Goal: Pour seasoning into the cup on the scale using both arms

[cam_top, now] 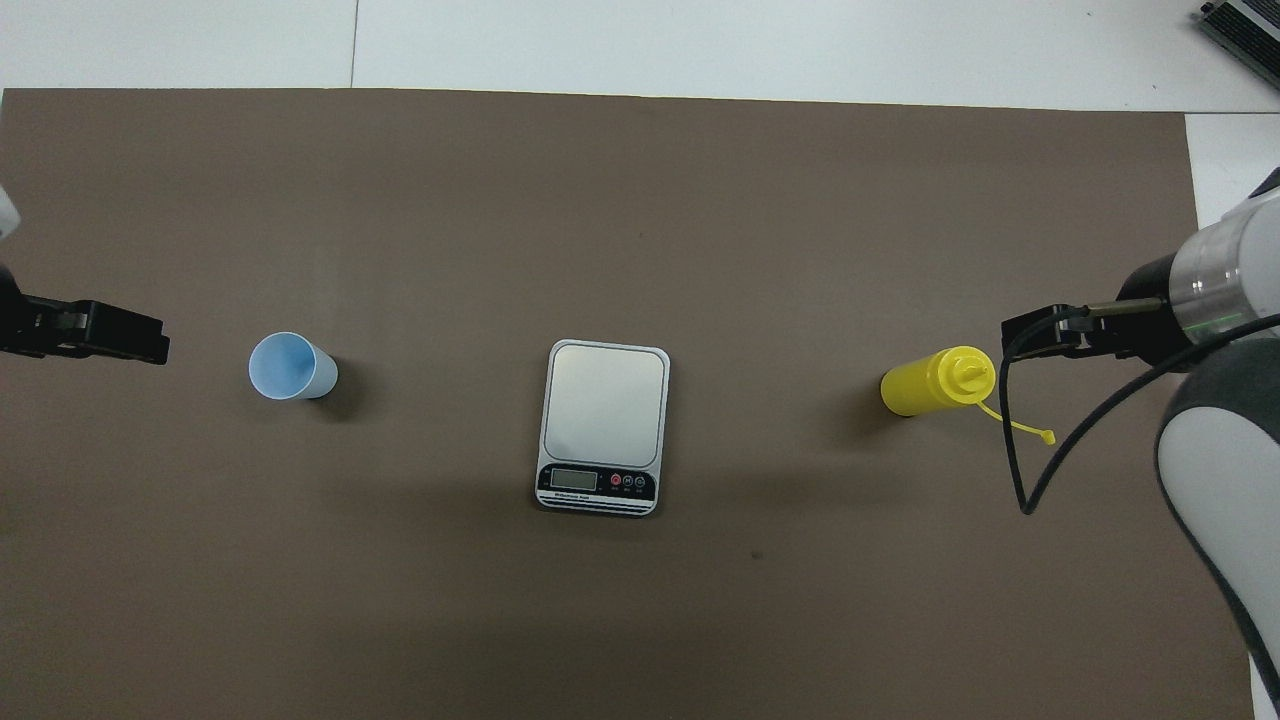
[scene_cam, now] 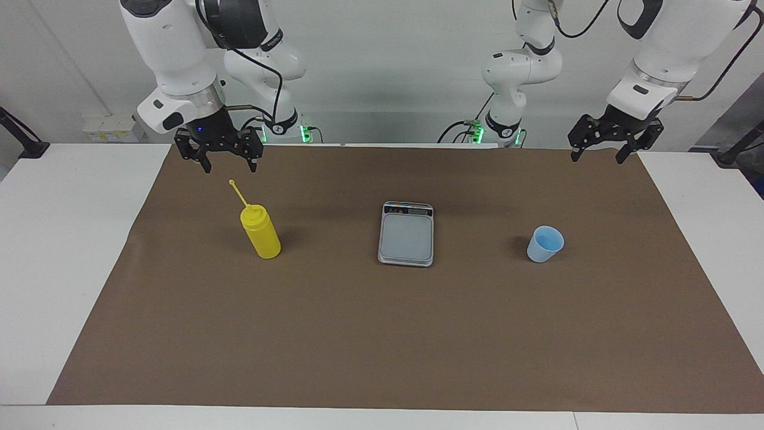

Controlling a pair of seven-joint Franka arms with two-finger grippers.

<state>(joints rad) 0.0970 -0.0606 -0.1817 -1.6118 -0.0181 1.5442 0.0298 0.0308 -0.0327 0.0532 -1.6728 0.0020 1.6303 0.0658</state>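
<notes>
Surface: brown mat (scene_cam: 382, 334) over a white table (scene_cam: 71, 239), plain wall past the arm bases.
Scale: I see the scale (scene_cam: 406, 234) flat at the mat's middle, its display end toward the robots, its plate bare.
Cup: the cup (scene_cam: 545, 244) stands upright and looks empty, toward the left arm's end, well apart from the scale; I judge it is set there for the left arm to carry over.
Seasoning: the seasoning (scene_cam: 261, 232) stands upright toward the right arm's end, cap strap sticking up, within the right arm's reach for pouring.
Right gripper: my right gripper (scene_cam: 229, 162) hangs above the mat near the seasoning, jaws spread wide, touching nothing.
Left gripper: my left gripper (scene_cam: 598, 150) hangs over the mat's edge, jaws spread wide, empty.
Stage: I judge nothing is begun; the cup is not yet on the scale.
</notes>
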